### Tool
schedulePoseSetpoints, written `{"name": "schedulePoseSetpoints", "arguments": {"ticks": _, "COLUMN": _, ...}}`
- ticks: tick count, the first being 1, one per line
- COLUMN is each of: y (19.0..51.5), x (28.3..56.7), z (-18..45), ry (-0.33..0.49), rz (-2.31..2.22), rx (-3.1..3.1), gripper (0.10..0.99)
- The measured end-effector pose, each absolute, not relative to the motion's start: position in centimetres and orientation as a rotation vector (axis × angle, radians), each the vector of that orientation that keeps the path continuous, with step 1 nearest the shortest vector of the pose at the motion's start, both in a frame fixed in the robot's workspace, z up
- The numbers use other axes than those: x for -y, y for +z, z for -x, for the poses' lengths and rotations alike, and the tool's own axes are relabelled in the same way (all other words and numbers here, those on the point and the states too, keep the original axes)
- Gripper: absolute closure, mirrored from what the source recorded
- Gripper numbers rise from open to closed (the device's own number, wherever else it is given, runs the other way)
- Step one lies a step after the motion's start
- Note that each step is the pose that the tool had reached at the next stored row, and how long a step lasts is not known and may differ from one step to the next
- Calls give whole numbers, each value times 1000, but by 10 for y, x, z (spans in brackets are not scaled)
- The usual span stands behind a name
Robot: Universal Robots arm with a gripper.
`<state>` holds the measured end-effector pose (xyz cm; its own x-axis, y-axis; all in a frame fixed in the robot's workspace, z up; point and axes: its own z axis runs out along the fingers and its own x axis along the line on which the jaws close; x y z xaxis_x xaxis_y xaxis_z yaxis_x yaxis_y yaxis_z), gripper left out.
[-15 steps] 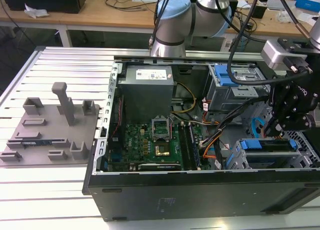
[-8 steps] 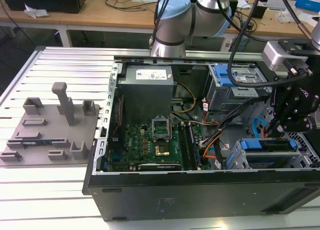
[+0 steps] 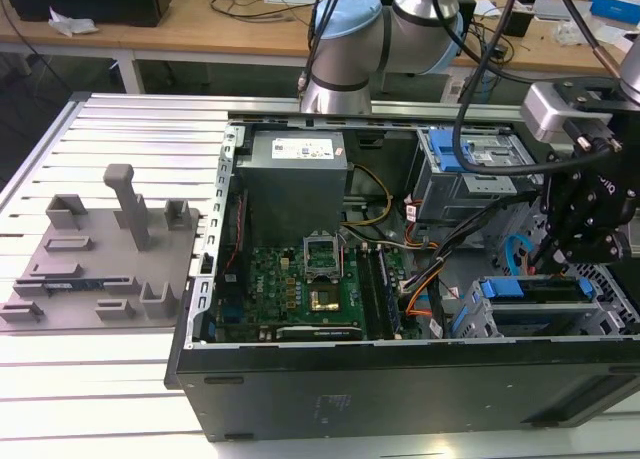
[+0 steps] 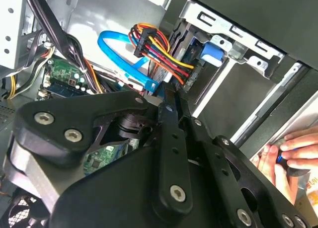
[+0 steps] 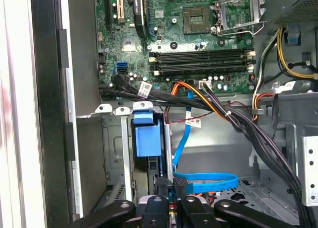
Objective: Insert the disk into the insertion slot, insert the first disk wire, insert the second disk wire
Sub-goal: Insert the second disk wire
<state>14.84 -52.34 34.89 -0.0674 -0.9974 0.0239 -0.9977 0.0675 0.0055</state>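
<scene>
Motherboard (image 3: pixel 300 289): you'll find it well off from the claw toward the exterior view's left, on the case floor, untouched.
Disk (image 3: pixel 535 291): your drive in its blue carrier already sits in the insertion slot (image 3: pixel 470 319), just below the claw in the exterior view; in the first wrist view its blue carrier end (image 5: pixel 147 138) lies just ahead of the fingertips.
Blue wire (image 5: pixel 206 179): this flat cable loops right at the claw's tips in the first wrist view and runs past them toward the board.
Power bundle (image 4: pixel 161 56): the coloured wires and their black plug hang just beyond the claw in the second wrist view, near the disk's end.
Claw (image 5: pixel 171 188): its fingers look drawn close together on the blue wire's plug end, so I'd judge it clenched on that wire, though the contact itself is partly hidden.
Risk: if the plug meets the disk's socket tilted, you could bend it; the dark cable bundle (image 5: pixel 238 118) beside the claw could snag the fingers.
Hand (image 4: pixel 290 151): a person's fingers rest outside the case wall, close to the arm; mind them.
</scene>
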Motion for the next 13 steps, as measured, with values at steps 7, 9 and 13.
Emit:
{"name": "schedulePoseSetpoints", "arguments": {"ticks": 7, "y": 349, "x": 527, "z": -148, "ry": 19, "rz": -2131, "rx": 2280, "gripper": 925}}
{"name": "schedulePoseSetpoints", "arguments": {"ticks": 9, "y": 348, "x": 528, "z": -148, "ry": 19, "rz": -2131, "rx": 2280, "gripper": 925}}
{"name": "schedulePoseSetpoints", "arguments": {"ticks": 13, "y": 348, "x": 530, "z": -148, "ry": 19, "rz": -2131, "rx": 2280, "gripper": 925}}
